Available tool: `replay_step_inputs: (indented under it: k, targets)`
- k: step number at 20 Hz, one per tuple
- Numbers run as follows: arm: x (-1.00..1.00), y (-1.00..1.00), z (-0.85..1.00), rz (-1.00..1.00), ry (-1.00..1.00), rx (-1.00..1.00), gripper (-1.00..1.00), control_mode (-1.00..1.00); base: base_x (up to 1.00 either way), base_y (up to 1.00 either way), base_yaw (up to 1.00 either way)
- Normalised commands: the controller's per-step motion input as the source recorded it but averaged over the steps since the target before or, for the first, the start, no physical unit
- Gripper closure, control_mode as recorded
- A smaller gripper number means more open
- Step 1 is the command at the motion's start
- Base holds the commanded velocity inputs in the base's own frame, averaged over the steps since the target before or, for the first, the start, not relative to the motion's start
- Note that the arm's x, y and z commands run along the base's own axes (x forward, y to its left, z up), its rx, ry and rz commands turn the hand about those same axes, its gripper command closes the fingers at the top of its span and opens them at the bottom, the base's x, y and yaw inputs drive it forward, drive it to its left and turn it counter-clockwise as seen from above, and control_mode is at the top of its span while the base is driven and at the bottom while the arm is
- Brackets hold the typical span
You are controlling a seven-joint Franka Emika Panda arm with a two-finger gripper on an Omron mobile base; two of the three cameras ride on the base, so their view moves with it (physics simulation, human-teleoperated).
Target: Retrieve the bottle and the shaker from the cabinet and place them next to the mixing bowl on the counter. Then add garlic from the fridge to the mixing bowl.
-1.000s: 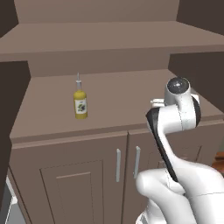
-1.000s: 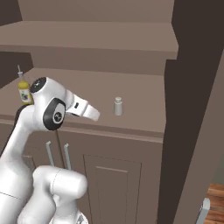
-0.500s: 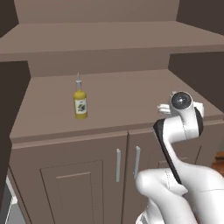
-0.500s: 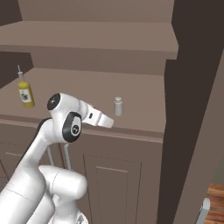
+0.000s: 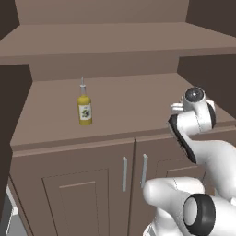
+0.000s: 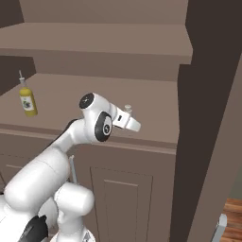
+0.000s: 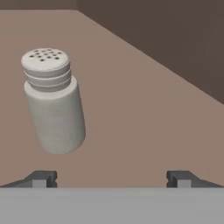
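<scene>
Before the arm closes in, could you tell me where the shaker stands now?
The shaker stands upright on the cabinet shelf, left of centre in the hand view, just ahead of the open gripper.

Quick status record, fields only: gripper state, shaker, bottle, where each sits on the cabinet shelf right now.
gripper: open, nothing held, aimed at the shaker
shaker: upright on the lower cabinet shelf, ahead of the fingertips, toward the left one in the hand view, not between them
bottle: upright on the same shelf, far to the left, untouched
cabinet doors below: closed

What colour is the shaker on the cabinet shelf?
Off-white, with a holed cap; the shaker shows best in the hand view.
</scene>
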Motion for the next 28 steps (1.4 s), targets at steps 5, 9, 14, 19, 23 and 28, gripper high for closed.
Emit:
replay_step_inputs:
  k: [5,9,14,19,23,28]
  targets:
    - [0.51,-0.24,0.0,-0.01,0.0,0.06,-1.0,-1.0,0.0,0.0,0.0]
    - [0.14,0.0,0.0,0.0,0.0,0.01,-1.0,-1.0,0.0,0.0,0.0]
    - [0.0,0.09,-0.01,0.02,0.0,0.0,-1.0,-1.0,0.0,0.0,0.0]
    - [0.0,0.15,0.0,0.03,0.0,0.0,-1.0,-1.0,0.0,0.0,0.0]
    - [0.0,0.08,0.0,0.02,-0.07,0.0,-1.0,-1.0,0.0,0.0,0.0]
    - [0.13,0.0,0.0,0.0,-0.01,0.0,-1.0,-1.0,0.0,0.0,0.0]
